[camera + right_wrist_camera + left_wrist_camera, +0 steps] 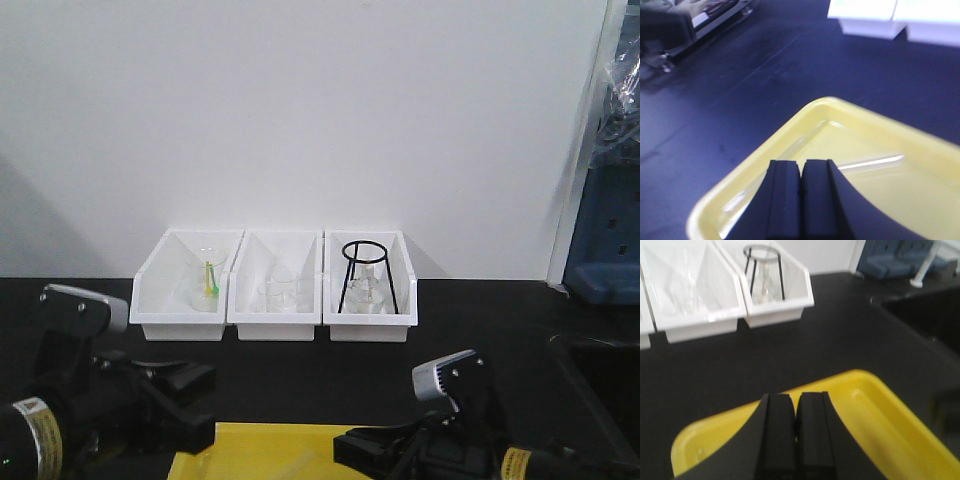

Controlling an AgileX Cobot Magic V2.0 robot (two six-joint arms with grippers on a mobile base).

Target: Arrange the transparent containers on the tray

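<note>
Looks like thin, light, slick, breakable glass, that test tube (867,163) lying flat inside the yellow tray (790,131), so best pinched gently mid-length; left gripper (796,412) and right gripper (801,176) both clenched on nothing above it.

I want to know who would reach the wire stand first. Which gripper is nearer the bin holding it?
Right. The right gripper sits almost straight in front of that bin; the left gripper is off toward the leftmost bin's side.

Black tabletop (300,375): three white bins (275,290) at back, yellow tray (275,450) at front.
</note>
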